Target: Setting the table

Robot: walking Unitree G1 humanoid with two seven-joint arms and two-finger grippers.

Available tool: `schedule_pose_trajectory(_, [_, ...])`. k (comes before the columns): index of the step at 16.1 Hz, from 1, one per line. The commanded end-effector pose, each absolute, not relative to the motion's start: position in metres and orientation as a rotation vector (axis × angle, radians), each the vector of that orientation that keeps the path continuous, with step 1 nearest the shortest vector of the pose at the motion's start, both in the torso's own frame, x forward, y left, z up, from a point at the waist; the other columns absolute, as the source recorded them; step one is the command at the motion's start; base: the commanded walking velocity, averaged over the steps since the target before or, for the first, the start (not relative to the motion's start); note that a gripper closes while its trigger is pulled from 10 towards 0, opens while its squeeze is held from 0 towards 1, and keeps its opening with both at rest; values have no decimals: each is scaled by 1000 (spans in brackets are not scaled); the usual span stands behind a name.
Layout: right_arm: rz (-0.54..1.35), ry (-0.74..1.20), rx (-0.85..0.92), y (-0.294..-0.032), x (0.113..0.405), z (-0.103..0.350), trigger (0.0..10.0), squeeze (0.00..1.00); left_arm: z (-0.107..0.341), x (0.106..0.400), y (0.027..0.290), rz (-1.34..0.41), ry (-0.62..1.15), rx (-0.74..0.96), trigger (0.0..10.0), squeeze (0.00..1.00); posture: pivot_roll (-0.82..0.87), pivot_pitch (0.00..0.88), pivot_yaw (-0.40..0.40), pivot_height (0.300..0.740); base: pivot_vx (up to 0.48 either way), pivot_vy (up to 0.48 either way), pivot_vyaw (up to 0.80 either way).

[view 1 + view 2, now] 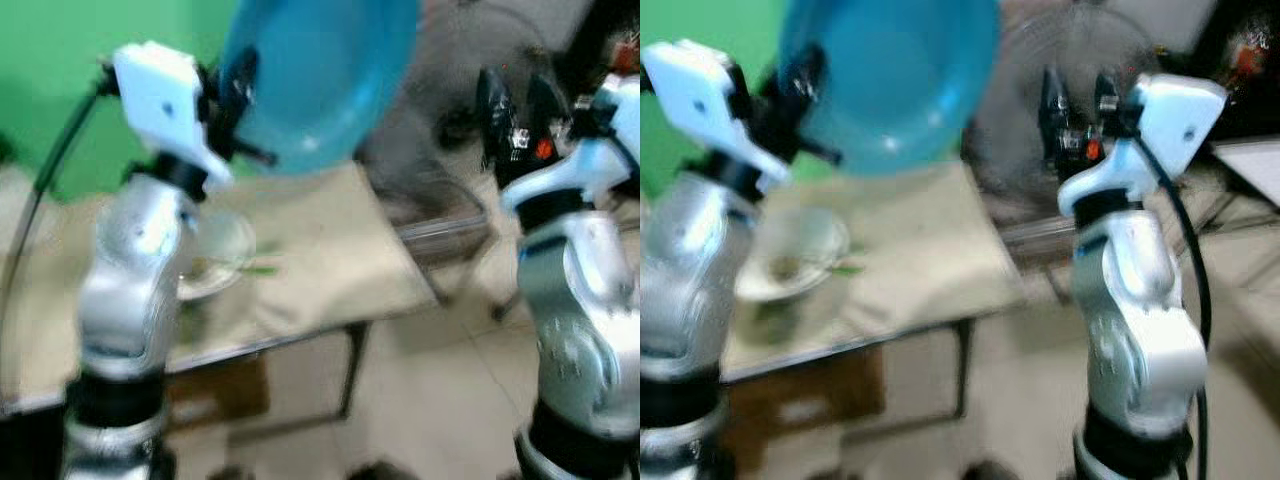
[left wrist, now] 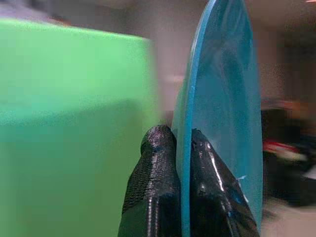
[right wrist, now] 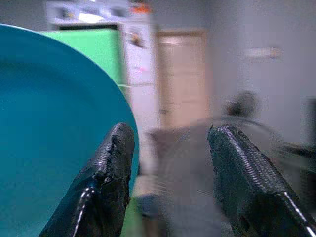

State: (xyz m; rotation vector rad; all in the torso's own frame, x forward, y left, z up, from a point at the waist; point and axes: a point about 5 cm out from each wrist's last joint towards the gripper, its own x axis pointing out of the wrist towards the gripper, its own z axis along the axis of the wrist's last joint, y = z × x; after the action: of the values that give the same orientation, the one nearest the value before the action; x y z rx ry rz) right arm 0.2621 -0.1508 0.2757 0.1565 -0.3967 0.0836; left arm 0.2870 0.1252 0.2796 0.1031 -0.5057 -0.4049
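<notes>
A blue plate (image 1: 320, 75) is held raised in the air by the left claw (image 2: 181, 148), whose two fingers are clamped on the plate's rim, one on each face, as is seen in the left wrist view. The plate is carried tilted, almost on edge, above the far part of the tabletop (image 1: 330, 260), and has not yet been set down. On the tabletop, which is covered by a pale cloth, a clear glass dish (image 1: 215, 255) with some green scraps in it is already lying near the left arm. The right claw (image 3: 170, 163) is raised beside the plate with its fingers apart and nothing is gripped by it. The task is judged to be at an early stage: the plate remains to be lowered flat onto the cloth and released.
</notes>
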Motion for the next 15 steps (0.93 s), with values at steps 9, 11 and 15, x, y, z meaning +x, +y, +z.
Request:
schedule_pose_trajectory(9, [71, -381, 169, -162, 259, 265, 10000, 0, 266, 290, 108, -486, -447, 41, 10000, 0, 47, 0, -6, 740, 0, 0, -800])
schedule_pose_trajectory(11, [77, -358, 161, -166, 260, 259, 10000, 0, 252, 293, 116, -466, -394, 30, 10000, 0, 48, 0, -6, 740, 0, 0, -800])
schedule_pose_trajectory(15, [153, -276, 137, -188, 262, 239, 10000, 0, 221, 295, 129, -473, -291, -70, 10000, 0, 47, 0, -4, 740, 0, 0, -800])
